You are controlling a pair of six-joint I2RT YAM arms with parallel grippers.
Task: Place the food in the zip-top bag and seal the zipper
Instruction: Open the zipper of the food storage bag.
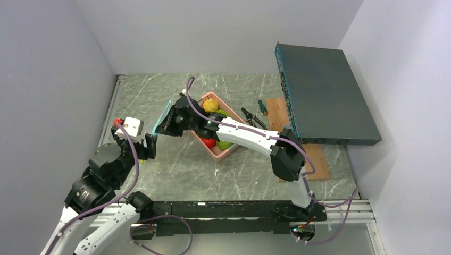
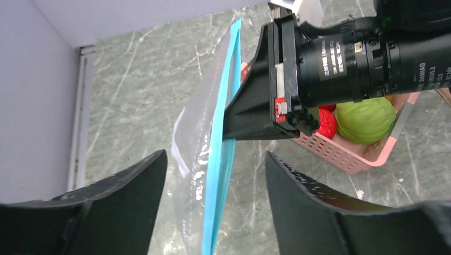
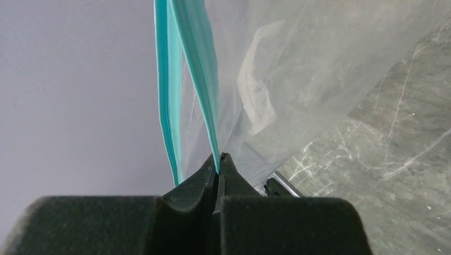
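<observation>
My right gripper (image 1: 166,123) (image 3: 218,157) is shut on one lip of the zipper (image 3: 201,79), holding the clear zip-top bag (image 3: 298,79) (image 2: 187,159) up off the table. The other teal lip (image 3: 164,95) hangs a little apart from it. The zipper (image 2: 226,106) (image 1: 161,119) hangs edge-on between the fingers of my left gripper (image 2: 215,156) (image 1: 149,144), which is open and not touching it. The food lies in the pink basket (image 1: 219,154) (image 2: 351,156): a yellow-orange piece (image 1: 211,104), a green piece (image 2: 367,119) and a red piece (image 2: 327,125).
A large dark teal flat box (image 1: 324,95) overhangs the right side above a wooden board (image 1: 318,159). A green-handled screwdriver (image 1: 261,105) and black pliers (image 1: 252,118) lie beside the basket. Walls close in on the left and at the back.
</observation>
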